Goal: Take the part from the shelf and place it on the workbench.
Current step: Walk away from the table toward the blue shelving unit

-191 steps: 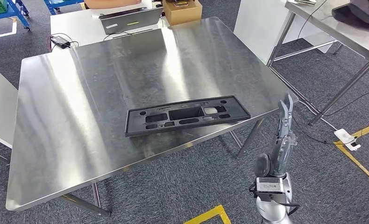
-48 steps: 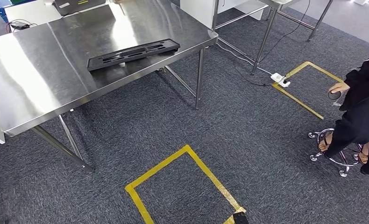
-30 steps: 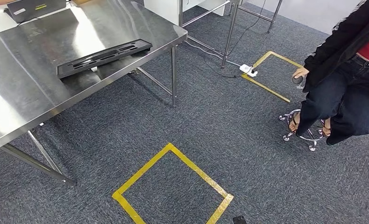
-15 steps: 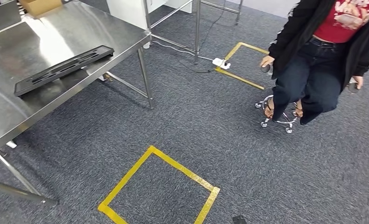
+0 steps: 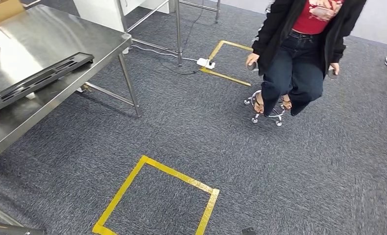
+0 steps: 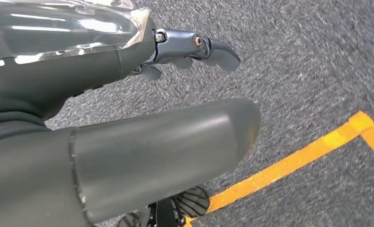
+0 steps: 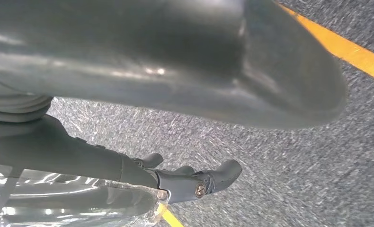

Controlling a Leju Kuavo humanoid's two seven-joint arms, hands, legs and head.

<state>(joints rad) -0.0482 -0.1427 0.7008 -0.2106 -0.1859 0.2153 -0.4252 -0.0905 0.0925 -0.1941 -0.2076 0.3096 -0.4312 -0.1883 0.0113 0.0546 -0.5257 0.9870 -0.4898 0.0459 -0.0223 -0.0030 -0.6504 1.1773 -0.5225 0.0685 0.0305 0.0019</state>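
A long black plastic part [image 5: 35, 83] with several cut-outs lies flat on the steel workbench [image 5: 15, 122] at the left of the head view, close to the bench's near edge. My left hand [image 6: 128, 118] hangs over the grey carpet with its thick thumb and dark fingers [image 6: 209, 47] apart and nothing between them. Held the same way, my right hand [image 7: 152, 94] has its fingers [image 7: 213, 177] spread and holds nothing. Both hands are well away from the part.
A person [image 5: 299, 54] in a black jacket sits on a wheeled stool [image 5: 265, 110] at the upper right. Yellow tape squares [image 5: 157, 196] mark the carpet, and a white power strip [image 5: 205, 63] lies by another table's legs [image 5: 178, 24]. A cardboard box [image 5: 3, 9] stands behind the bench.
The camera has swung right: the workbench with the part has slid to the picture's left and the seated person has come into view. My right hand, earlier raised by the bench edge, now hangs low.
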